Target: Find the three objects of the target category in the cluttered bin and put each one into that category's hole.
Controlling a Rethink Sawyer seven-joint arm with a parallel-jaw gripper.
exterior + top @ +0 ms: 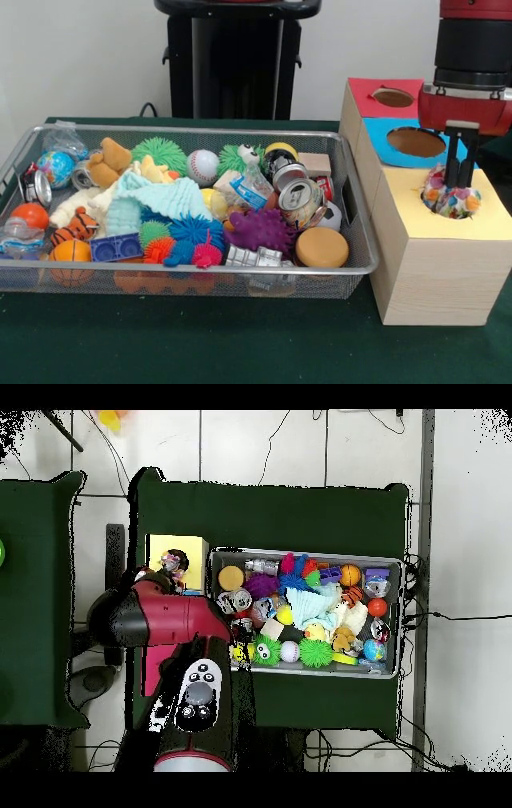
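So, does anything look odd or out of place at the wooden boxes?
Yes. A dotted white fabric bundle sits stuck in the yellow-surround round hole, bulging above the box top, not dropped through, with the gripper on it.

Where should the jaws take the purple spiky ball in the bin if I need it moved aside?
Come straight down from above and close on the purple spiky ball's round body. It lies on top of the clutter with its upper half exposed, while a crushed can crowds its far right side and the tan disc its right. Its soft spikes probably compress, so squeeze the core rather than a few spikes.
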